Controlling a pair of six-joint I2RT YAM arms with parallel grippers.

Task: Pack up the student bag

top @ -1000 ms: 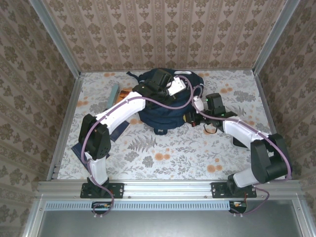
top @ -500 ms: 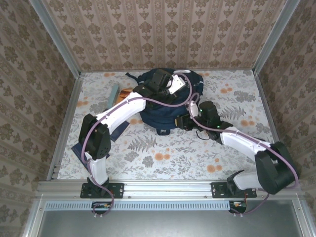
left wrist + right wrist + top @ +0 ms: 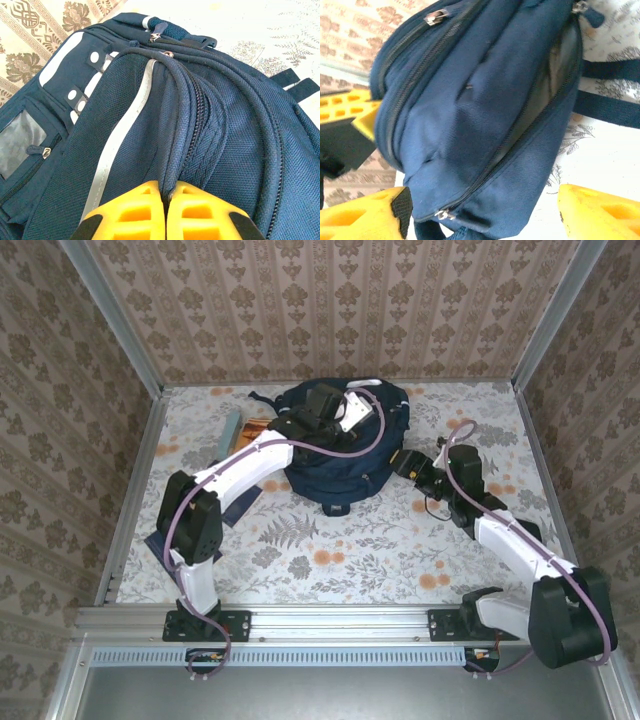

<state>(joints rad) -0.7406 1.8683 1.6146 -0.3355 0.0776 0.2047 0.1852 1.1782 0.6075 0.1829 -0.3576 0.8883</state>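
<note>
The navy student bag (image 3: 322,468) lies at the back middle of the table. My left gripper (image 3: 340,420) is on top of it. In the left wrist view its yellow fingers (image 3: 197,210) are shut on a fold of the bag (image 3: 225,125) beside a closed zipper. My right gripper (image 3: 405,462) is at the bag's right side, open. The right wrist view has the bag (image 3: 470,100) just ahead of my right gripper (image 3: 482,215), its front pocket zipper partly open and pale lining visible. Nothing is held between the right fingers (image 3: 365,217).
A teal item (image 3: 231,426) and an orange book (image 3: 257,424) lie left of the bag. A flat dark case (image 3: 160,542) lies near the left arm's shoulder. Dark bag straps (image 3: 607,102) trail on the floral tabletop (image 3: 380,540). Walls close in the back and sides.
My right gripper has drawn back to the right, away from the bag's front. The bag lies almost as before under the left gripper's hold.
</note>
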